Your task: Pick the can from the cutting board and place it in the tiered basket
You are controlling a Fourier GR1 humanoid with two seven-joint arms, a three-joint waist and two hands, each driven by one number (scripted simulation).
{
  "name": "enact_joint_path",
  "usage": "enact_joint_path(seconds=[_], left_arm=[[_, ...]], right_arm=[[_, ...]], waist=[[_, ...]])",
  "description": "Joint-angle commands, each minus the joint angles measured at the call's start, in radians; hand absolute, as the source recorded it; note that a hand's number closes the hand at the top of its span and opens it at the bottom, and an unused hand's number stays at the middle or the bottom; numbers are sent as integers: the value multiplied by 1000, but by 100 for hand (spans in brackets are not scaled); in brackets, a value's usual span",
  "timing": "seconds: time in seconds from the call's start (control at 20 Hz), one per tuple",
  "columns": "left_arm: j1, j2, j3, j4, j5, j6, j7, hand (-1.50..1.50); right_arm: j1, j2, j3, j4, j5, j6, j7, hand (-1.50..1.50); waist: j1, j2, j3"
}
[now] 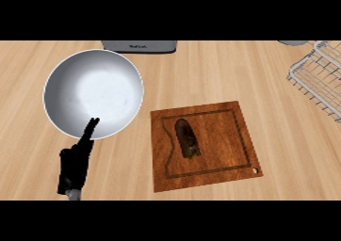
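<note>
Can (188, 138) is lying on its side on the cutting board (229, 164), dark brown, long axis running roughly up and down the view, left of the board's middle. Nothing is touching it. Board is sitting on the counter (222, 70). Plate (93, 94) is lying just beside the board, up and left. My left hand (77, 160) is resting at lower left, fingers straight and pointing up over the plate's lower rim, holding nothing. Basket (319, 77) is standing at far right, well apart from the can. Grey appliance (141, 46) is sitting at the top edge.

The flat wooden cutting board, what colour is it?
Reddish-brown wooden cutting board, seen in the head view.
</note>
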Motion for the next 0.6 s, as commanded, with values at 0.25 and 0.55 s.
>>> enact_joint_path(seconds=[0.25, 0.55], left_arm=[[53, 11, -8, -43, -13, -4, 36, 0], [24, -9, 2, -10, -13, 0, 40, 0]], right_arm=[[-70, 59, -204, 158, -202, -88, -133, -150], [-93, 64, -320, 183, -324, -151, -262, -150]], waist=[[2, 2, -2], [-2, 3, -2]])
